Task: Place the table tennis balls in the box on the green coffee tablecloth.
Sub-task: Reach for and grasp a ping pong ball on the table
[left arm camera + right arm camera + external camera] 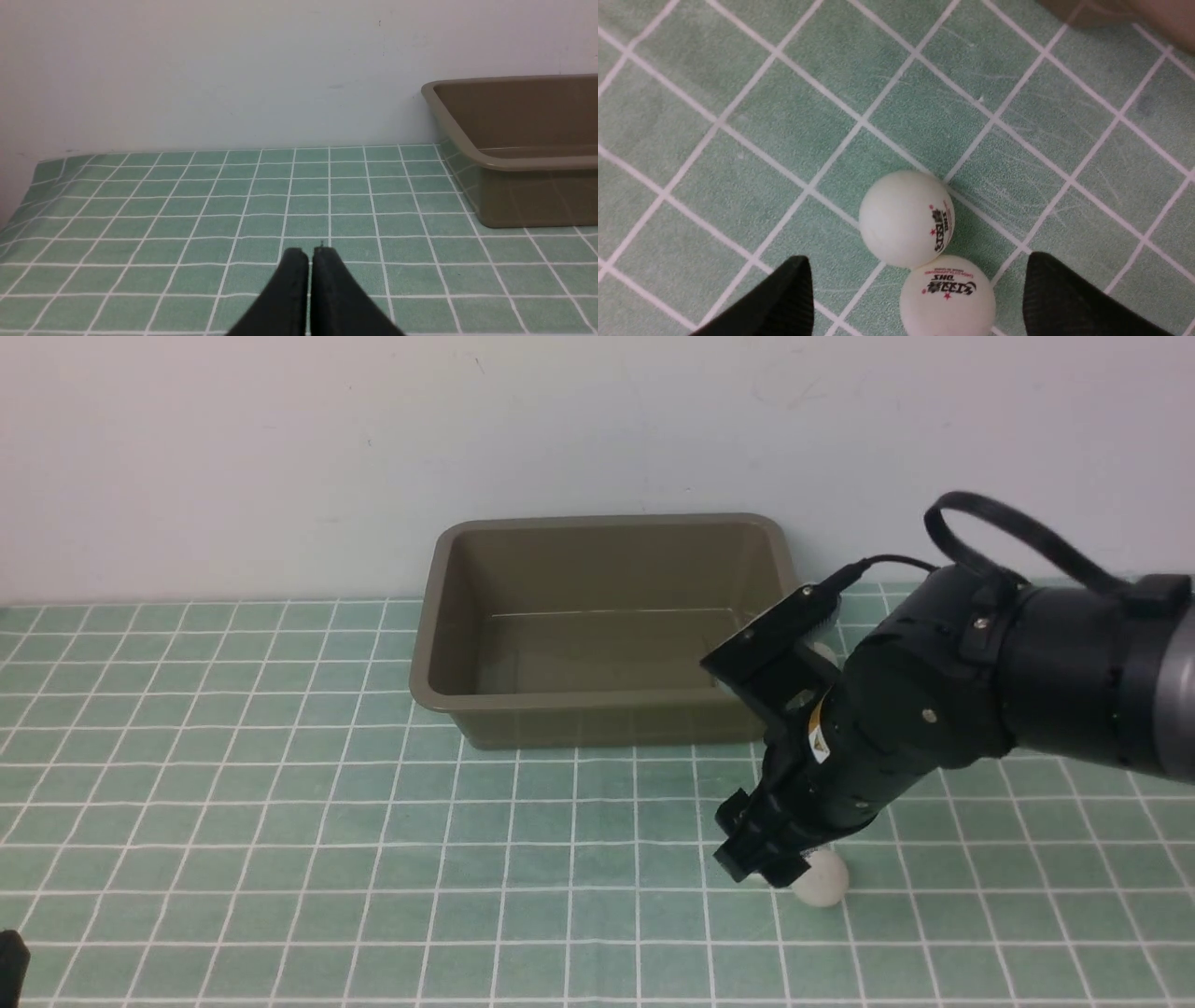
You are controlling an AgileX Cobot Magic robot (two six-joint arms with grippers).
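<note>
Two white table tennis balls lie touching on the green coffee tablecloth. One ball lies below the spread fingers of my right gripper, which is open and touches neither. The other ball sits just past the fingertips. In the front view only one ball shows, under the lowered right gripper. The olive-brown box stands empty behind it near the wall. My left gripper is shut with nothing in it, well above the cloth, left of the box.
A white wall runs right behind the box. The right arm reaches in from the right and covers the box's near right corner. A small pale round shape peeks out behind the wrist; I cannot tell what it is.
</note>
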